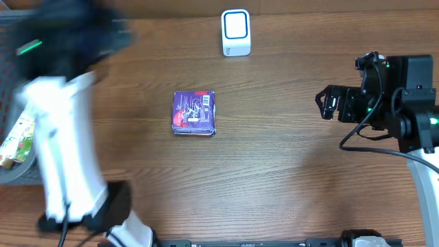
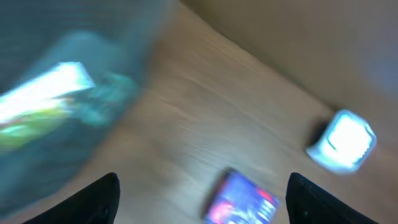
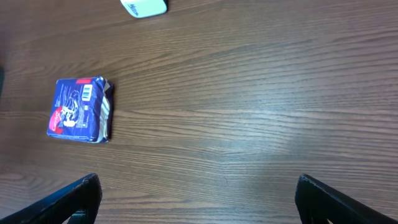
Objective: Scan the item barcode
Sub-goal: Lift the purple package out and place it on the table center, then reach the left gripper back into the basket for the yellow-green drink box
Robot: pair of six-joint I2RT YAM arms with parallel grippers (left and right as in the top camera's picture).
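Packet lies flat mid-table, barcode up, just short of the scanner, between two empty, gaping claws: left gripper looks down on it, right gripper faces it from well off.

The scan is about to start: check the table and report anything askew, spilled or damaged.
Nothing stands out. The purple packet lies flat mid-table, apart from the white scanner; its wrapper looks slightly crumpled along one side, and nothing has spilled. The left wrist view is blurred, so the bin at the left cannot be checked.
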